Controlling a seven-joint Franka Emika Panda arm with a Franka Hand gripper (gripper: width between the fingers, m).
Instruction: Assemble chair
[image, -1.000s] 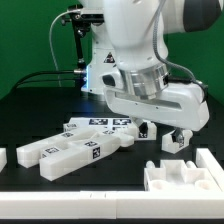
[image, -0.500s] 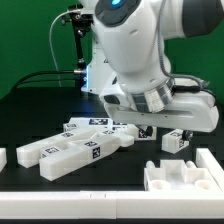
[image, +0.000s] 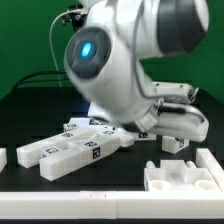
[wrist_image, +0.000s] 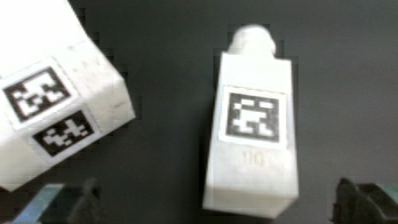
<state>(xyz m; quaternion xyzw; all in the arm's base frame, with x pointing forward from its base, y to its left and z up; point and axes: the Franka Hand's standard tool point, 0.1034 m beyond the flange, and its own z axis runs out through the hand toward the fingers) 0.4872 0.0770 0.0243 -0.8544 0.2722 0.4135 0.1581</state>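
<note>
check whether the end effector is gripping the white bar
No, the end effector is wide open, its fingers clear of the white bar.

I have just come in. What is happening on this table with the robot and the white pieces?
A Franka arm is building a chair from loose white parts on a black table. At this moment it holds nothing. Its gripper is open and hangs over a white bar with a peg at one end, with one finger on each side, not yet closed on it. A second tagged piece lies beside the bar, apart from it. More parts lie in a group nearby.
</note>
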